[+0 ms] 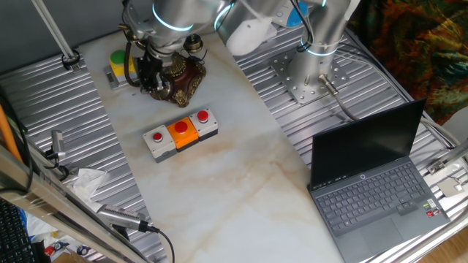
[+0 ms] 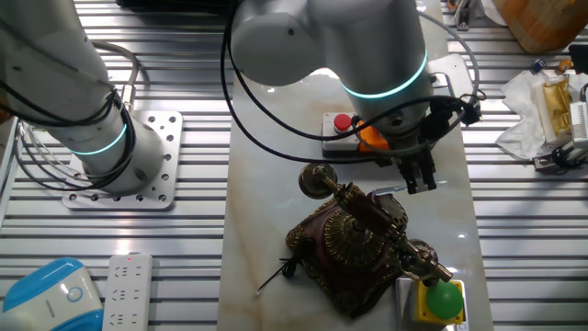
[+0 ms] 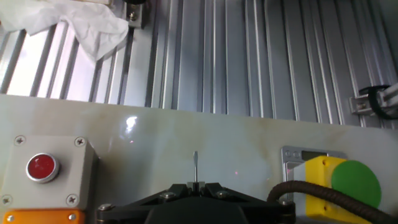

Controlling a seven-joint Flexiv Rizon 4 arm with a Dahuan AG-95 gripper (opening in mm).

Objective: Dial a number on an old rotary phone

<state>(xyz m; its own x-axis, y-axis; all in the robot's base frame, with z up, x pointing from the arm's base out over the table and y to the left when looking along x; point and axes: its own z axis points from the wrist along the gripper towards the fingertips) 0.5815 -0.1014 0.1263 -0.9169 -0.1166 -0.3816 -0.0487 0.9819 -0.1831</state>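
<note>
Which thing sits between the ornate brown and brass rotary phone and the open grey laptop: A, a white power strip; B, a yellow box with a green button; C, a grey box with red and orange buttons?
C: the grey box with red and orange buttons lies on the marble between the ornate brown and brass rotary phone and the open grey laptop.

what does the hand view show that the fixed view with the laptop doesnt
Only the hand view: a screwdriver's thin shaft sticking out ahead of the closed fingers, over bare marble. It does not show the phone at all.

Only the fixed view with the laptop: the old rotary phone with the gripper right beside it, the laptop, and the arm's base plate.

Both: the marble tabletop, the grey button box with a red button, the yellow box with a green button, and crumpled tissue on the ribbed metal.
</note>
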